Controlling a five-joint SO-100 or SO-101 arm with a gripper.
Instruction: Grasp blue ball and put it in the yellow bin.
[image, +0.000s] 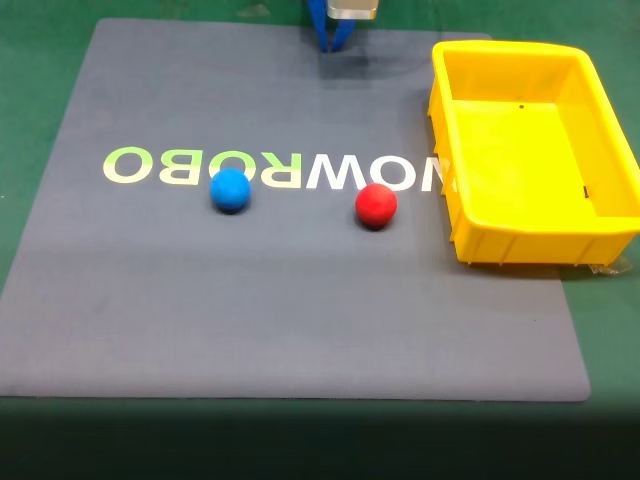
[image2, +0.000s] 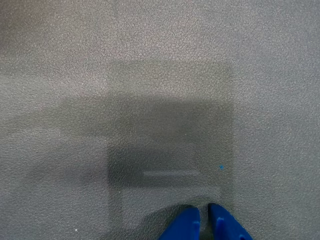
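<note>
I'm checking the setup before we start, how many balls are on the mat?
2. The blue ball lies left of centre on the mat in the fixed view; the red ball lies right of it, nearer the bin. None looks hidden.

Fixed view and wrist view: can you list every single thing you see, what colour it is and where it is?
blue ball: one, blue, on the mat, left of the red ball in the fixed view
red ball: one, red, on the mat, between the blue ball and the bin
yellow bin: one, yellow, right side, nothing in it
mat: one, grey with lettering, on the green table
gripper: one, blue, at the mat's far edge, fingers nearly together, holding nothing
</note>
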